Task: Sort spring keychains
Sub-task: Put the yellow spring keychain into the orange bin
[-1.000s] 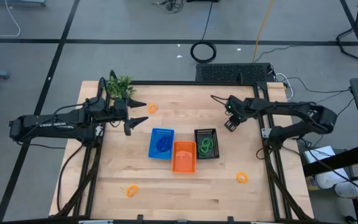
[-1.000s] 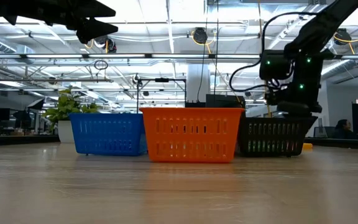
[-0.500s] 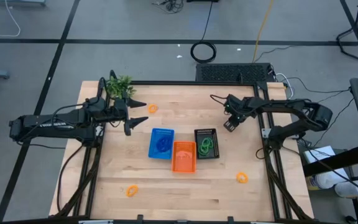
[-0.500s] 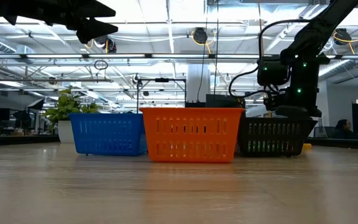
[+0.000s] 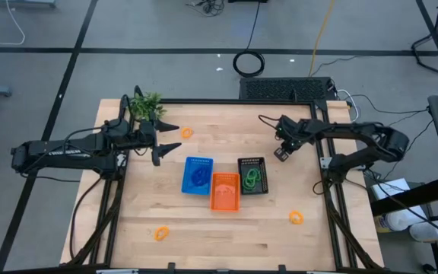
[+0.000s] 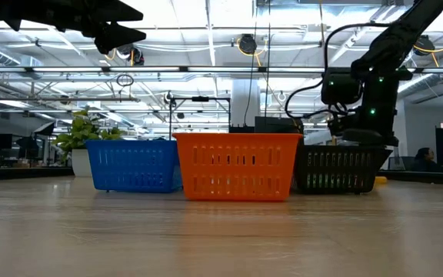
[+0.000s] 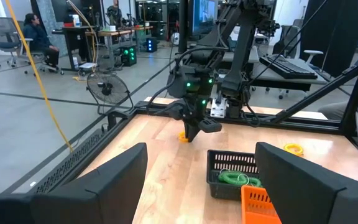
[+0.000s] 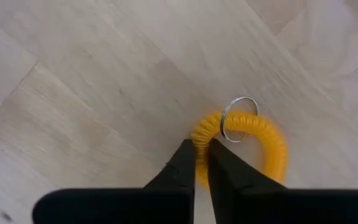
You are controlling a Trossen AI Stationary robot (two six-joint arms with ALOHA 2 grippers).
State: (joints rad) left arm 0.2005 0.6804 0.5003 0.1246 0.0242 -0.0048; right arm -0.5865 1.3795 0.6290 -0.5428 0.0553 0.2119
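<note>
An orange spring keychain (image 8: 247, 146) with a metal ring (image 8: 238, 118) lies on the wood table near its far right part, and my right gripper (image 8: 202, 163) is shut on it, pointing steeply down. In the high view my right gripper (image 5: 280, 154) hides this keychain. My left gripper (image 5: 158, 144) hangs open and level above the table's far left, with nothing between its fingers. Three more orange spring keychains lie loose: one (image 5: 186, 132) far left, one (image 5: 162, 232) near left, one (image 5: 296, 218) near right. Green ones (image 5: 252, 179) lie in the black basket. My right gripper pinches the orange keychain's coil (image 8: 199, 138) between its two fingertips, on the side of the loop next to the metal ring. The fingers come from above, pointing steeply down, and lie across the coil. The rest of the loop lies flat on the table.
Three small baskets stand together mid-table: blue (image 5: 198, 175), orange (image 5: 225, 191) and black (image 5: 252, 164). A green plant sprig (image 5: 146, 105) stands at the far left corner. Bare wood lies along the near edge and between the baskets and my right gripper.
</note>
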